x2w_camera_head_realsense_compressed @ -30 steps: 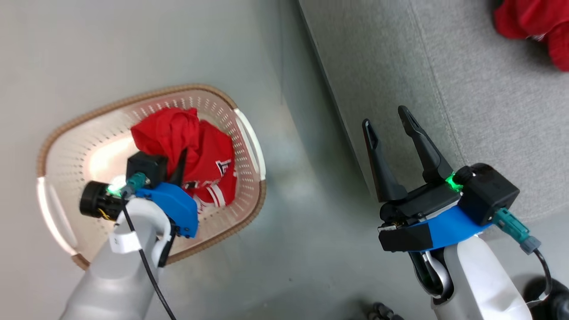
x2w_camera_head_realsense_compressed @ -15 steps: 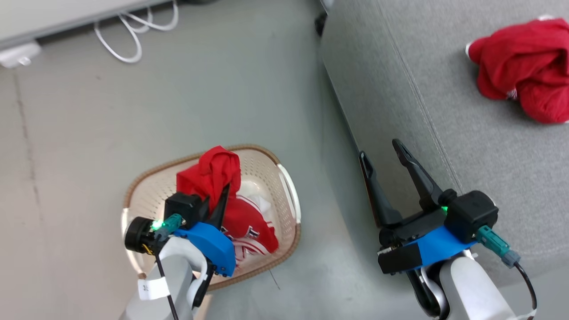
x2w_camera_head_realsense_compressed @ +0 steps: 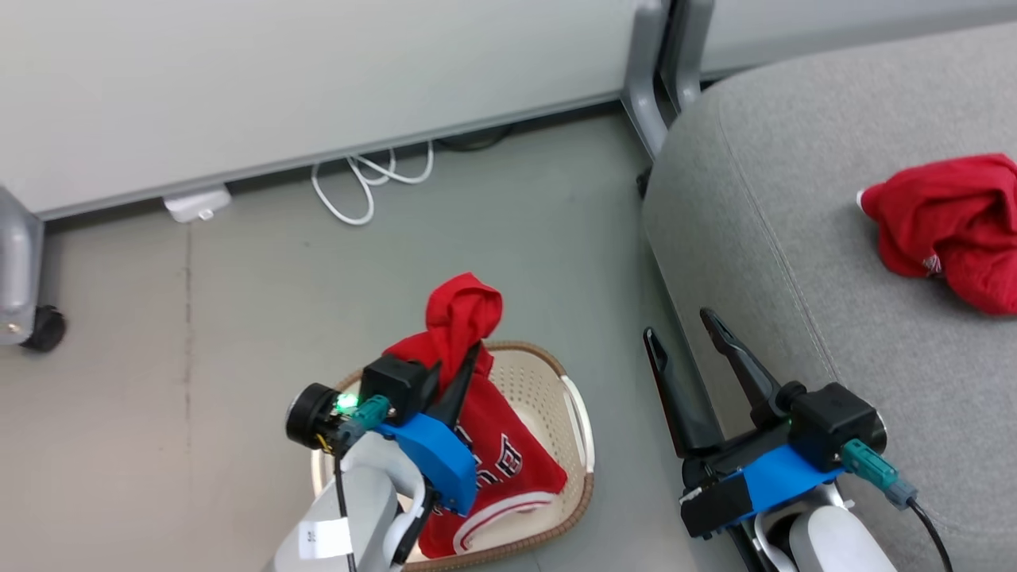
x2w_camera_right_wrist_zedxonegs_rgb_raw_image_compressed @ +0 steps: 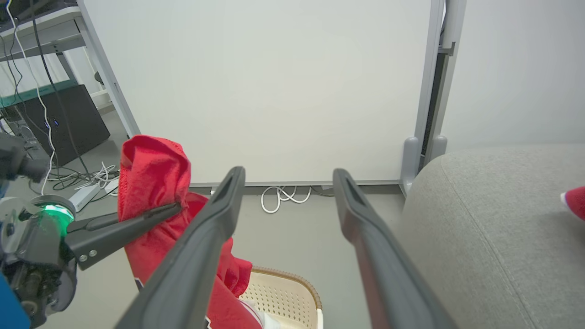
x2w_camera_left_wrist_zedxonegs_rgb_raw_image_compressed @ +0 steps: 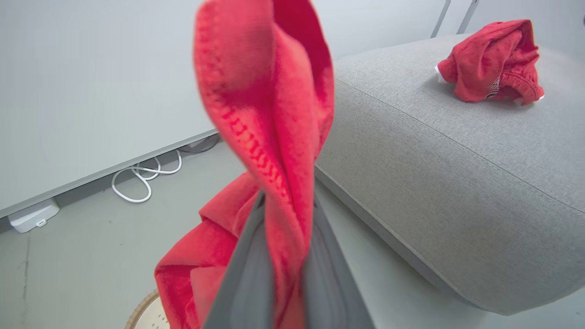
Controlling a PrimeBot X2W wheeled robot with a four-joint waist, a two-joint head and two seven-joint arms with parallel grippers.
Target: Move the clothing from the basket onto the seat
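My left gripper (x2w_camera_head_realsense_compressed: 457,364) is shut on a bright red garment (x2w_camera_head_realsense_compressed: 467,311), one piece of the clothing. It holds the bunched top above the cream basket (x2w_camera_head_realsense_compressed: 585,445) while the rest hangs down into it, dark lettering showing. In the left wrist view the red cloth (x2w_camera_left_wrist_zedxonegs_rgb_raw_image_compressed: 274,114) rises pinched between my fingers (x2w_camera_left_wrist_zedxonegs_rgb_raw_image_compressed: 247,274). A second red garment (x2w_camera_head_realsense_compressed: 945,226) lies crumpled on the grey seat (x2w_camera_head_realsense_compressed: 794,238). My right gripper (x2w_camera_head_realsense_compressed: 679,326) stands open and empty by the seat's front edge. The right wrist view looks between its spread fingers (x2w_camera_right_wrist_zedxonegs_rgb_raw_image_compressed: 210,228) at the pale panel and white cable.
A pale panel wall (x2w_camera_head_realsense_compressed: 318,79) runs along the back, with its grey leg (x2w_camera_head_realsense_compressed: 647,79) beside the seat's corner. A white cable (x2w_camera_head_realsense_compressed: 369,179) and a small white box (x2w_camera_head_realsense_compressed: 197,205) lie on the floor below it. A caster (x2w_camera_head_realsense_compressed: 44,330) stands at far left.
The head camera has risen and tilted, so the whole picture shifted. My left gripper has lifted the red garment from down in the basket to above its rim. The right gripper stays open.
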